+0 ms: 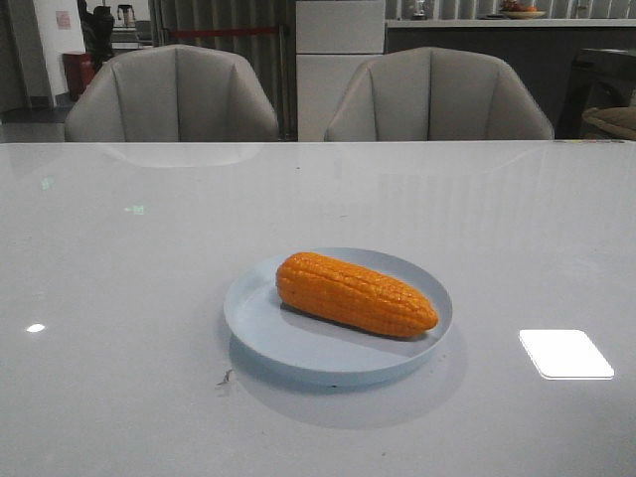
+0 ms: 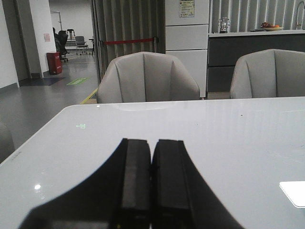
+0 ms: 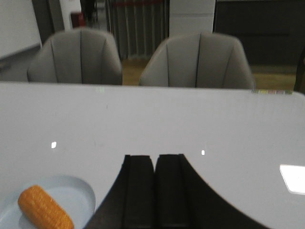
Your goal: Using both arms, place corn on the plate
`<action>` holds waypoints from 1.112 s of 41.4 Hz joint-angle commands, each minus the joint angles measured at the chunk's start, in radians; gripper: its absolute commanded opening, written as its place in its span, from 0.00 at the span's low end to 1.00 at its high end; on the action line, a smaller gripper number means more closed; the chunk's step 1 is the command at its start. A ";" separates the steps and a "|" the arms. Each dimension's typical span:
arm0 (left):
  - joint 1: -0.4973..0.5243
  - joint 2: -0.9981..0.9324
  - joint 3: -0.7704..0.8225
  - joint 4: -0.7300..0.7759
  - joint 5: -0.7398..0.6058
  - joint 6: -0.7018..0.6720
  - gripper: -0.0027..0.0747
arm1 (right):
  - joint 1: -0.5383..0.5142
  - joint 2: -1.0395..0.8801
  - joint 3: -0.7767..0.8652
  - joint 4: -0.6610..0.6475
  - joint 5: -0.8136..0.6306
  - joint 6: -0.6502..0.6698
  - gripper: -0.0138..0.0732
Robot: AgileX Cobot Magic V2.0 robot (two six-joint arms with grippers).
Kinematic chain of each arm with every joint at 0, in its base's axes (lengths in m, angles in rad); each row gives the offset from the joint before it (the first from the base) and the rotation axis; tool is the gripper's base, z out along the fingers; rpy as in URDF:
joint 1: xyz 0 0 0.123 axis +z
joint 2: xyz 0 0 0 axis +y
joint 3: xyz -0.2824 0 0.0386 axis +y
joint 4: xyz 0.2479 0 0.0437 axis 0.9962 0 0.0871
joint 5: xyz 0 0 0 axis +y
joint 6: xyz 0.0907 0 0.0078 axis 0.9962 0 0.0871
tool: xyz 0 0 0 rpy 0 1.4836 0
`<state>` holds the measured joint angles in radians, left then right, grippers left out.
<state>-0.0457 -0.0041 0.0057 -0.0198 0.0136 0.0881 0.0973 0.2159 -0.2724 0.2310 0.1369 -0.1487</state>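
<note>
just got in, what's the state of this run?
Nothing is being handled right now. The corn lies on its side inside the plate, which sits mid-table, so the placement looks done. The left gripper and right gripper are both shut and empty, away from the plate; neither arm shows in the front view.

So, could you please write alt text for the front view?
An orange corn lies on its side inside a pale blue plate on a glossy white table. Two grey chairs stand behind the table; no robot arm shows.
</note>
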 commanded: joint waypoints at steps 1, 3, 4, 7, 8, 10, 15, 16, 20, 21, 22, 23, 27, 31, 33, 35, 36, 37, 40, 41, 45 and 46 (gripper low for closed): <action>-0.007 -0.016 0.037 -0.001 -0.081 -0.009 0.15 | 0.001 -0.064 0.061 0.034 -0.274 0.001 0.20; -0.007 -0.016 0.037 -0.001 -0.081 -0.009 0.15 | 0.001 -0.114 0.099 0.034 -0.308 0.001 0.20; -0.007 -0.016 0.037 -0.001 -0.081 -0.009 0.15 | 0.001 -0.125 0.113 0.034 -0.313 0.001 0.20; -0.007 -0.016 0.037 -0.001 -0.081 -0.009 0.15 | 0.001 -0.191 0.157 0.034 -0.313 0.001 0.20; -0.007 -0.016 0.037 -0.001 -0.081 -0.009 0.15 | 0.001 -0.215 0.174 0.034 -0.312 0.001 0.20; -0.007 -0.016 0.037 -0.001 -0.081 -0.009 0.15 | 0.001 -0.256 0.210 0.034 -0.314 0.001 0.20; -0.007 -0.016 0.037 -0.001 -0.081 -0.009 0.15 | 0.002 -0.251 0.281 0.034 -0.347 0.001 0.20; -0.007 -0.016 0.037 -0.001 -0.081 -0.009 0.15 | 0.002 -0.251 0.280 0.034 -0.317 0.001 0.20; -0.007 -0.016 0.037 -0.001 -0.081 -0.009 0.15 | 0.002 -0.250 0.279 0.034 -0.219 0.000 0.20; -0.007 -0.016 0.037 -0.001 -0.081 -0.009 0.15 | 0.002 -0.250 0.279 0.034 -0.194 -0.001 0.20; -0.007 -0.016 0.037 -0.001 -0.081 -0.009 0.15 | 0.002 -0.250 0.279 0.034 -0.166 -0.002 0.20; -0.007 -0.016 0.037 -0.001 -0.081 -0.009 0.15 | 0.002 -0.250 0.279 0.034 -0.146 -0.002 0.20; -0.007 -0.016 0.037 -0.001 -0.081 -0.009 0.15 | 0.002 -0.250 0.279 0.034 -0.091 -0.002 0.20; -0.007 -0.016 0.037 -0.001 -0.081 -0.009 0.15 | 0.002 -0.250 0.279 0.034 -0.081 -0.002 0.20; -0.007 -0.016 0.037 -0.001 -0.081 -0.009 0.15 | 0.002 -0.250 0.279 0.018 -0.085 -0.002 0.20; -0.007 -0.016 0.037 -0.001 -0.081 -0.009 0.15 | 0.002 -0.250 0.279 -0.024 -0.089 0.002 0.20; -0.007 -0.016 0.037 -0.001 -0.081 -0.009 0.15 | 0.002 -0.250 0.279 -0.045 -0.091 0.012 0.20; -0.007 -0.016 0.037 -0.001 -0.081 -0.009 0.15 | 0.001 -0.250 0.279 -0.072 -0.095 0.027 0.20; -0.007 -0.016 0.037 -0.001 -0.081 -0.009 0.15 | 0.001 -0.250 0.279 -0.127 -0.101 0.107 0.20; -0.007 -0.016 0.037 -0.001 -0.081 -0.009 0.15 | 0.001 -0.250 0.279 -0.140 -0.101 0.129 0.20; -0.007 -0.016 0.037 -0.001 -0.081 -0.009 0.15 | 0.001 -0.250 0.279 -0.175 -0.095 0.175 0.20; -0.007 -0.016 0.037 -0.001 -0.081 -0.009 0.15 | 0.001 -0.250 0.279 -0.175 -0.095 0.175 0.20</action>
<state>-0.0457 -0.0041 0.0057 -0.0198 0.0136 0.0881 0.0973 -0.0116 0.0284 0.0905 0.1309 -0.0066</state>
